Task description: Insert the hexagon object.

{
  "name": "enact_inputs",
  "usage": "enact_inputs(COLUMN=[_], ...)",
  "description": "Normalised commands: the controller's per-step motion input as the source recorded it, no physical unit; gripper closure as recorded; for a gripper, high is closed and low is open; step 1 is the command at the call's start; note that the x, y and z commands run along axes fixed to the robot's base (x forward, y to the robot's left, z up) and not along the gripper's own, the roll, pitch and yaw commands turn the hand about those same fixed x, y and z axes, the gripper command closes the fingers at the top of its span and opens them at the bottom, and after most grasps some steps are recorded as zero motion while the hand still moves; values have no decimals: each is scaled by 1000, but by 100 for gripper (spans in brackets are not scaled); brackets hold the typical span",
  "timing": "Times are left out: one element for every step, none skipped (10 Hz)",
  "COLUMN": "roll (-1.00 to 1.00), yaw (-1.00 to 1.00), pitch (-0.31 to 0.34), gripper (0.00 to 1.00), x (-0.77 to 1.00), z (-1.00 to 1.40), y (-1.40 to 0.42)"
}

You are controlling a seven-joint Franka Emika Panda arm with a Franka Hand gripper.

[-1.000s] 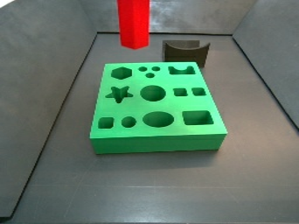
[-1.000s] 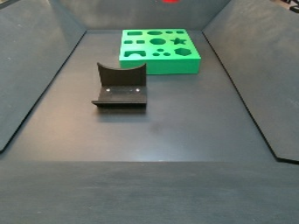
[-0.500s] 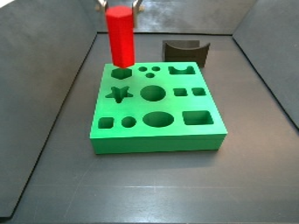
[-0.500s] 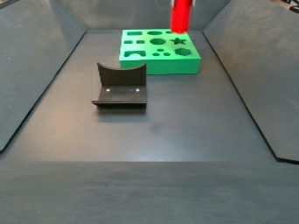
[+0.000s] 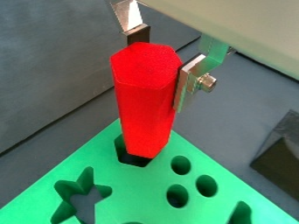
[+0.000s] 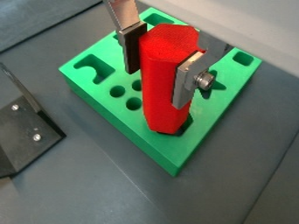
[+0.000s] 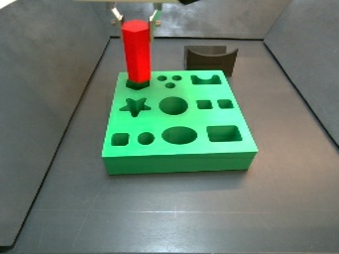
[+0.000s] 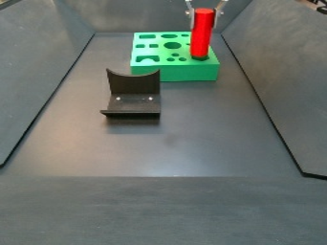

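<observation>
The hexagon object is a bright red prism. It is held upright with its lower end just above the hexagonal hole at a back corner of the green block. It also shows in the other side view and in both wrist views. My gripper is shut on the peg's top, one silver finger on each side. In both side views the gripper sits right above the peg.
The green block has several other shaped holes, among them a star and circles. The dark fixture stands apart from the block, also seen in another side view. Sloped grey walls ring the floor.
The gripper has come down with the red peg. The peg hung above the block's back corner before; now its lower end is just above the hexagonal hole.
</observation>
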Motion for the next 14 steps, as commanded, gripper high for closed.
enact_inputs(roll=[-31, 0, 0, 0, 0, 0, -13, 0, 33, 96, 131, 130, 60, -97], yaw=[0, 0, 0, 20, 23, 23, 0, 11, 37, 29, 77, 100, 94, 0], pitch=[-69, -43, -6, 0, 0, 0, 0, 0, -63, -73, -51, -47, -113, -200], gripper=[100, 100, 100, 100, 100, 100, 100, 100, 100, 100, 100, 100, 100, 100], x=[-117, -34, 0, 17, 26, 37, 171, 291, 269, 226, 109, 71, 20, 0], z=[-106, -83, -143, -211, -263, -297, -386, -566, -871, -1000, -1000, -1000, -1000, -563], y=[0, -91, -43, -26, 0, -31, -83, -100, -229, -240, -171, -171, -140, 0])
